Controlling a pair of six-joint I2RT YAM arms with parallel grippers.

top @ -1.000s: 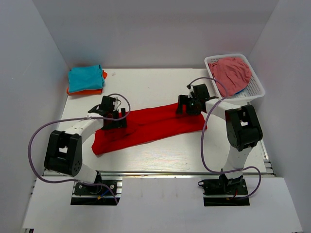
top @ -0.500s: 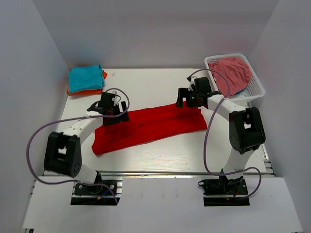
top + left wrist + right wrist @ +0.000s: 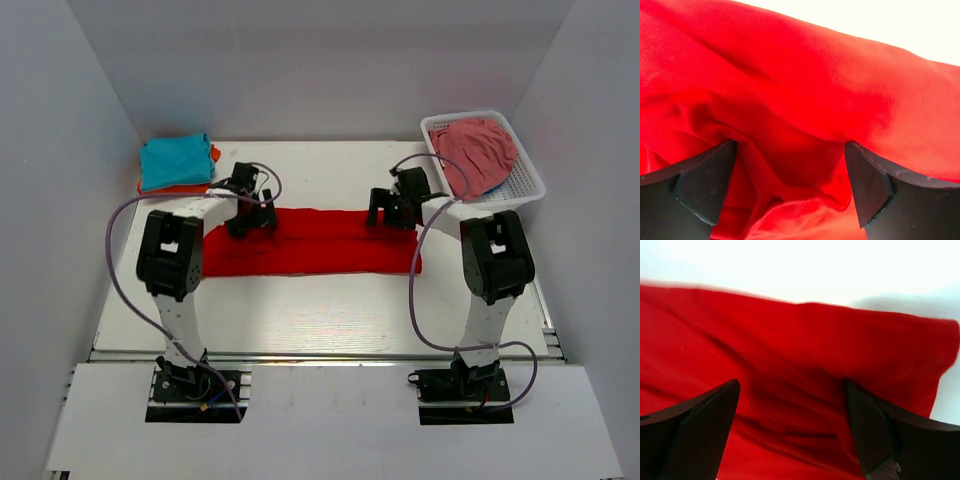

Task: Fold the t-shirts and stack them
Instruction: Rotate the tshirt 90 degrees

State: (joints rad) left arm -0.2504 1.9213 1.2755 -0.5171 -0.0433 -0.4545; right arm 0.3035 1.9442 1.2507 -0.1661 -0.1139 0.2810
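Since this red shirt (image 3: 310,245) needs folding, my left gripper (image 3: 252,222) and right gripper (image 3: 392,215) hang spread wide at its far edge — pinching nothing.

White table (image 3: 300,310) bears red t-shirt (image 3: 320,242), folded stack (image 3: 176,163), basket (image 3: 531,181).

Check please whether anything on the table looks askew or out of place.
Nothing serious. The red shirt lies flat but bunches into wrinkles at the left tool. A pink cloth sits crumpled in the basket.
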